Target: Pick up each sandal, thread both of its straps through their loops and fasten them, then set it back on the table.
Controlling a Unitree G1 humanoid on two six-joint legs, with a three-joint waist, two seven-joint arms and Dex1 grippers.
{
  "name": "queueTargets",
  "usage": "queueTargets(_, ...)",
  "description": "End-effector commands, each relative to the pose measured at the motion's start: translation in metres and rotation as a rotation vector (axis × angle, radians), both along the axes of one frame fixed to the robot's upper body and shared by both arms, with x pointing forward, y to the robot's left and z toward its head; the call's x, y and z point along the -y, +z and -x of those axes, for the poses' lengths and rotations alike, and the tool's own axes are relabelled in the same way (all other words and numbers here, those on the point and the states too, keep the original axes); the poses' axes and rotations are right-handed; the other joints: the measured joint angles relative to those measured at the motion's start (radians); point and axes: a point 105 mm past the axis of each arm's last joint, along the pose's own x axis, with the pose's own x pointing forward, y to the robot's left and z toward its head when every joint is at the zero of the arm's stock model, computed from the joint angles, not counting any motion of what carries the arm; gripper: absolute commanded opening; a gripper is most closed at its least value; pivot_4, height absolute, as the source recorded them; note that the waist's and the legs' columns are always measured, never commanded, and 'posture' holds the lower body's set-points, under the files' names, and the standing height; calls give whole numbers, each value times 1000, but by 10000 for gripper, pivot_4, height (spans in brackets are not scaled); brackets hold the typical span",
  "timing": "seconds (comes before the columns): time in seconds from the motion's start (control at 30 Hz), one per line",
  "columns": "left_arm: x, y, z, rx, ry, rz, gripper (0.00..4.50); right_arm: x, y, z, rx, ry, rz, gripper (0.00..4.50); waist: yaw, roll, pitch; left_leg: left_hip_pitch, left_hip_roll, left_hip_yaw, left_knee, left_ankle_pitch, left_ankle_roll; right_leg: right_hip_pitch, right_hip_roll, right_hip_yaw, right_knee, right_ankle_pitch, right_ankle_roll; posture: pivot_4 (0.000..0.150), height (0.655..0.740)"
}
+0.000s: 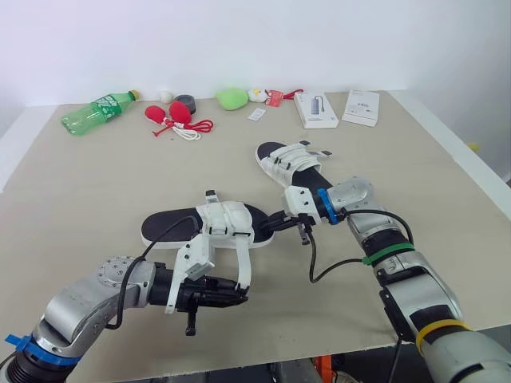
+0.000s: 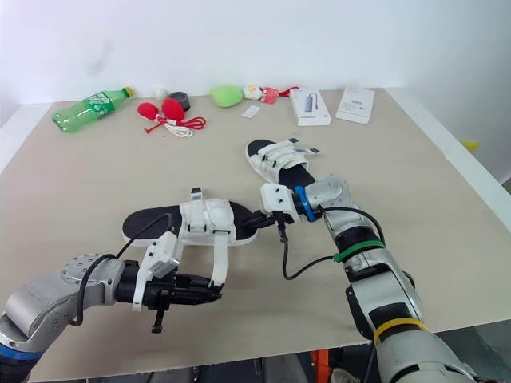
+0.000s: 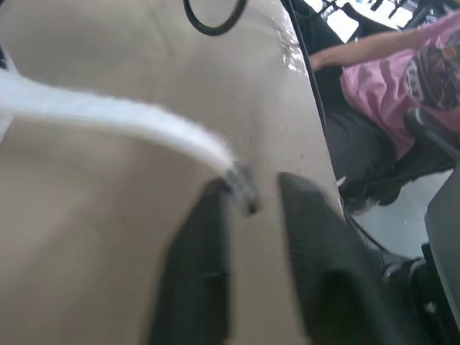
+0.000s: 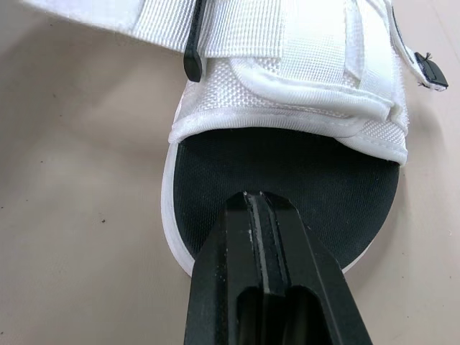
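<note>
The sandal [image 1: 200,226] lies across the table, one end touching our right gripper [image 1: 274,221], which is fully closed. Our left gripper [image 1: 239,294], slightly open, has the strap [image 1: 243,259] tip between its fingers. We cannot read the bottle [image 1: 96,112] label.

Light bright, diffuse, from overhead. Table [image 1: 72,191] evenly lit, pale. Soft, thin shadow hugs the near sandal [image 1: 172,227] along its 6 o'clock edge. Left wrist view: glare streak on tabletop at 1 o'clock.

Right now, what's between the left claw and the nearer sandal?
Only a loose white strap from that sandal, reaching the left gripper; the left eye view shows it.
</note>
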Motion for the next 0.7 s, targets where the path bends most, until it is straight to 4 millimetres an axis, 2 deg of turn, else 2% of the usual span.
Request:
queueTargets(0.03, -1, 17, 9, 92, -88, -7, 27936, 1, -4, 1, 1, 8, 29, 0, 0, 0, 0, 0, 0, 0, 0, 0, 0, 0, 0, 0, 0, 0, 0, 1500, 7400)
queueTargets(0.13, -19, 19, 13, 92, -135, -110, 42990, 1, -2, 0, 2, 8, 31, 0, 0, 0, 0, 0, 0, 0, 0, 0, 0, 0, 0, 0, 0, 0, 0, 1500, 7400)
queueTargets(0.17, -27, 19, 15, 93, -160, -162, 44659, 2, -2, 0, 2, 8, 31, 0, 0, 0, 0, 0, 0, 0, 0, 0, 0, -1, 0, 0, 0, 0, 0, 1500, 7400)
queueTargets(0.23, -43, 33, 7, 176, -171, -252, 44659, 3, -2, 0, 3, 9, 36, 0, 0, 0, 0, 0, 0, 0, -1, 0, 0, -1, 0, 0, 0, 0, -1, 1500, 7400)
queueTargets(0.27, -46, 46, -1, 246, -161, -267, 44659, 3, -2, -1, 4, 9, 39, 0, 0, 0, 0, 0, 0, 0, -1, 0, 0, -1, 0, 0, -1, 0, -1, 1500, 7400)
queueTargets(0.33, -48, 70, -16, 407, -154, -293, 44659, 3, -1, -1, 5, 10, 41, 0, 3, -1, 1, -1, 0, 0, -1, 0, 0, -1, 0, -1, -1, 0, -1, 1500, 7400)
queueTargets(0.4, -44, 82, -30, 610, -172, -335, 44659, 2, -1, -2, 6, 12, 42, 0, 1, -1, 1, -1, 0, 0, 0, 0, 0, 0, 0, -1, -2, 0, -1, 1500, 7400)
queueTargets(0.53, -31, 75, -39, 911, -305, -388, 44659, 1, 0, -3, 9, 12, 42, 0, 0, -1, 1, -1, 0, 2, -1, 0, 0, 0, 0, 0, -3, 0, 0, 1500, 7400)
queueTargets(0.7, -13, 69, -39, 1214, -454, -318, 44659, 2, -2, -2, 5, 18, 50, 0, 1, -1, 1, -1, 1, 1, -3, 0, 0, -1, 1, 0, -3, -1, 0, 1500, 7400)
